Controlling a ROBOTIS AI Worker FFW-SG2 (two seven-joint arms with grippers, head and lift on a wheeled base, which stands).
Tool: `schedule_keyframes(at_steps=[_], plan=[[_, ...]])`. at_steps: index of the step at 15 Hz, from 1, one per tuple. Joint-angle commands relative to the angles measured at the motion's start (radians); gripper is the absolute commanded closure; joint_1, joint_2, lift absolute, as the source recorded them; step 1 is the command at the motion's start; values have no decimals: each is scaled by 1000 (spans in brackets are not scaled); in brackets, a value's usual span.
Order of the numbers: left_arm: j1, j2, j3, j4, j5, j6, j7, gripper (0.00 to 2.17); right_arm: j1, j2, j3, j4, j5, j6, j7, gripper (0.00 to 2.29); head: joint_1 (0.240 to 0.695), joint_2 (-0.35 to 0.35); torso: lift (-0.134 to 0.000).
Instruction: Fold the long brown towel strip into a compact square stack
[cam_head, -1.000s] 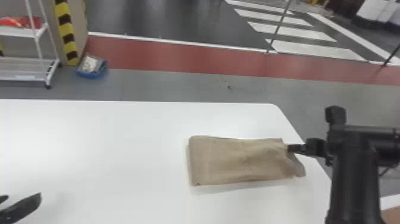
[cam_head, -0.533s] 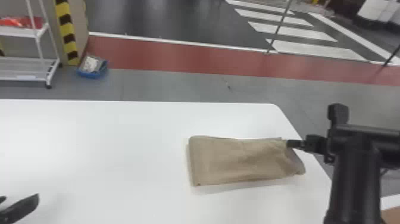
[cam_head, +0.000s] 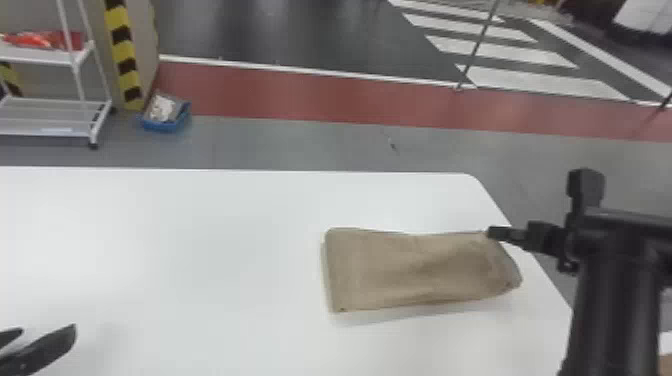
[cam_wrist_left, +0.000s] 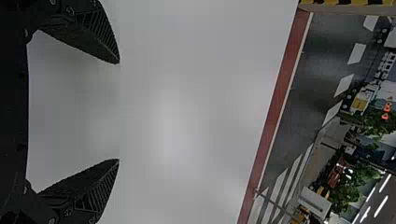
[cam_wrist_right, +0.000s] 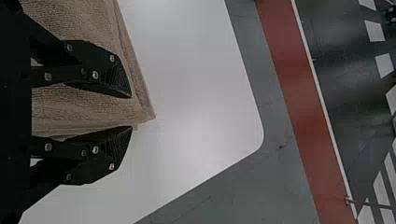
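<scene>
1. We noted one white table (cam_head: 200, 260); beyond it, one shelf rack (cam_head: 40, 117) and one blue bin (cam_head: 165, 125).
2. We recorded one brown towel (cam_head: 410, 270), folded, on the table's right side.
3. Left gripper (cam_head: 47, 330): two fingers, wide apart.
4. Right gripper (cam_head: 492, 231): two fingers, parted at the towel's far right corner.

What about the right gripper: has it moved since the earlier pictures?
Yes: in the head view, the right gripper now appears higher, nearer the far edge of the table.
</scene>
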Motion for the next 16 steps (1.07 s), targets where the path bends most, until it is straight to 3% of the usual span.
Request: schedule_keyframes(at_steps=[1, 4, 10, 16], plan=[[0, 1, 0, 0, 0, 0, 0, 144, 6, -3, 4, -1, 21, 59, 16, -2, 695, -262, -124], [2, 1, 0, 3, -2, 0, -6, 144, 34, -6, 12, -19, 47, 105, 56, 97, 695, -261, -124], [9, 1, -1, -1, -3, 0, -12, 144, 37, -9, 53, 38, 110, 28, 43, 410, 695, -270, -124], [12, 1, 0, 0, -3, 0, -14, 144, 41, -10, 52, 68, 128, -11, 36, 461, 695, -278, -124]])
